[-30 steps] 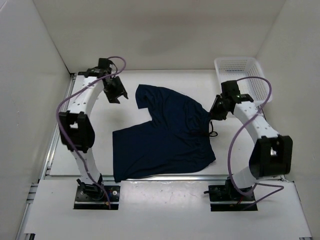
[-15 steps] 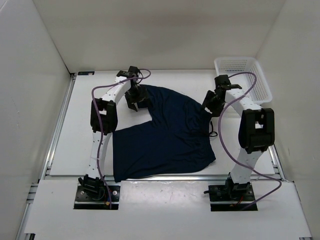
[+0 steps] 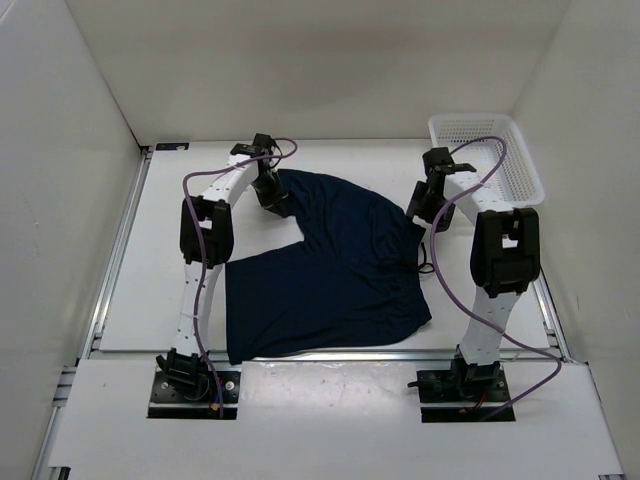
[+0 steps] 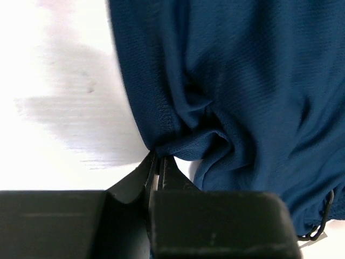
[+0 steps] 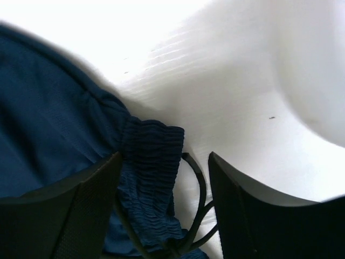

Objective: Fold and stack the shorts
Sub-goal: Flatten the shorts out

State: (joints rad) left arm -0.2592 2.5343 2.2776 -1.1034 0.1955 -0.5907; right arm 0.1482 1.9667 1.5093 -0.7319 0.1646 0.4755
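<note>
left tool [image 4: 157, 160] clenched on shorts [image 4: 232, 81] leg hem; right tool [image 5: 164, 162] agape astride waistband corner [image 5: 153, 143], basket [image 3: 523, 165] near.

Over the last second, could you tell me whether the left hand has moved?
Yes: the left hand moved right, away from the table's left rail, onto the shorts at their far leg hem.

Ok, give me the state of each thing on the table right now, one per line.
shorts: unfolded, lying spread out, far leg hem bunched.
left end effector: shut on the shorts' far leg hem.
right end effector: open, astride the waistband corner, not gripping.
drawstring: loose, looped inside the open right end effector.
basket: upright, nothing seen inside.
</note>
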